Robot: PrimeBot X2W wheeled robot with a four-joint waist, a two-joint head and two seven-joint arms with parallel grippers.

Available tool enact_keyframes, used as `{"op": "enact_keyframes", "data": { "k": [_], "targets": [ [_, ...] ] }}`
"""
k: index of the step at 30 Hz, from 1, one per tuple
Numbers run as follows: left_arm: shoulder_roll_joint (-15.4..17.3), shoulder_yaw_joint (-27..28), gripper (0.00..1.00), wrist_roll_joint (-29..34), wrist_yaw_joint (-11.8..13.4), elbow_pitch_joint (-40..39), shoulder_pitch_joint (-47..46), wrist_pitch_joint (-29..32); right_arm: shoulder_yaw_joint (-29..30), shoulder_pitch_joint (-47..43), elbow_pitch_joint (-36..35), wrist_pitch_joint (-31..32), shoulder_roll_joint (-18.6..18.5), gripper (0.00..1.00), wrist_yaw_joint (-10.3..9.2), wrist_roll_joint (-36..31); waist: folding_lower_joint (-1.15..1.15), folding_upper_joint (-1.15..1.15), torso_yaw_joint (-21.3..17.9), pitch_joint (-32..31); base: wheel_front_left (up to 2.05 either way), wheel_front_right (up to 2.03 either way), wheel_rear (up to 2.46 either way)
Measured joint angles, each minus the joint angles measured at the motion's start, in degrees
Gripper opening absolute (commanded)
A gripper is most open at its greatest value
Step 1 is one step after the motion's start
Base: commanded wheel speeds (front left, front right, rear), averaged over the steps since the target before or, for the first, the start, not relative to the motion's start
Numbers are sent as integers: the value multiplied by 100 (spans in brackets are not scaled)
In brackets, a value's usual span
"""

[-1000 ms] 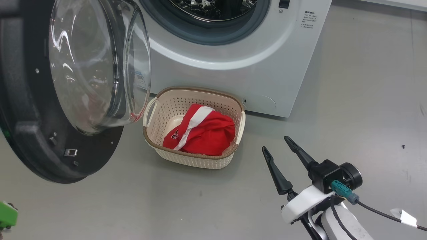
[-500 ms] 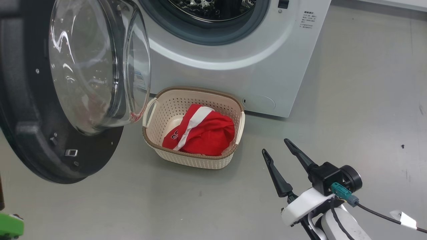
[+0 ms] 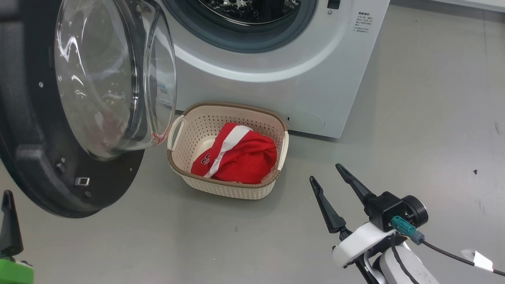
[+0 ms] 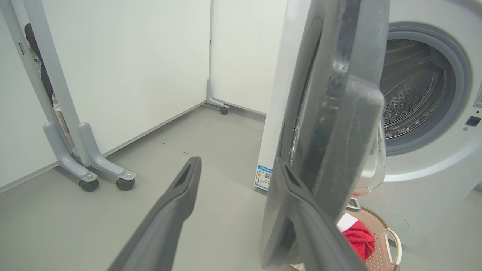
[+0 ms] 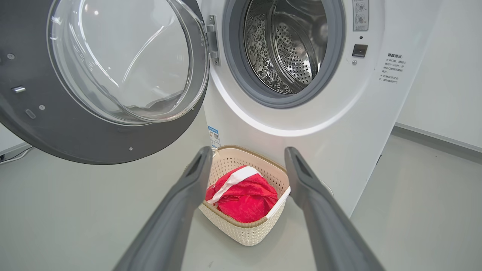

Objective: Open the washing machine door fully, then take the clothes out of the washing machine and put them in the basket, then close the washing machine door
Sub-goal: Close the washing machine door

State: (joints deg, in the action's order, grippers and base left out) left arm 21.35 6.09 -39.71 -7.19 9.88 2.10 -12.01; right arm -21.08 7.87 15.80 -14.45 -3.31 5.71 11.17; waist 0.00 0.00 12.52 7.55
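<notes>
Change: the left gripper [image 4: 237, 165] has gone from shut to fingers spread wide within the last second. One dark finger has risen into the lower left of the head view.
Left gripper, hold: nothing, only floor [image 3: 414, 118] shows between its fingers.
Left gripper, place: just beside the near edge of the washing machine door [image 3: 94, 79]. Whether it touches the rim cannot be told.
Right gripper [image 3: 326, 173]: wide open and empty as before, hovering over the floor to the right of the basket [image 3: 229, 105].
Clothes [image 3: 240, 157]: bunched in the basket, which sits on the floor against the front of the washing machine [image 3: 276, 94], below the port and just right of the door.
Meaning: the visible part of the drum [image 5: 290, 49] looks bare, so unloading seems done. Closing the door is probably next, and the opened left gripper looks set up for it.
Door: swung wide to the left, with a broad black rim, faintly speckled, and a bulging clear glass bowl that throws reflections.
Port: grey rubber ring [image 5: 233, 56] around the dimpled, shiny steel drum.
Clothes, fabric: soft red cloth with a white stripe, loosely crumpled.
Basket, make: cream perforated plastic, rounded corners, brown woven-look rim, loop handles.
</notes>
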Motion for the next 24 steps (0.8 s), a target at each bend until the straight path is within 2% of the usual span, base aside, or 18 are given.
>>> {"op": "enact_keyframes", "data": {
  "k": [24],
  "targets": [
    [27, -119, 100, -3, 0, 322, -2, -125, 2, -5, -27, 0, 2, 100, -31, 1, 0, 0, 15, 29, 0, 0, 0]
  ]
}}
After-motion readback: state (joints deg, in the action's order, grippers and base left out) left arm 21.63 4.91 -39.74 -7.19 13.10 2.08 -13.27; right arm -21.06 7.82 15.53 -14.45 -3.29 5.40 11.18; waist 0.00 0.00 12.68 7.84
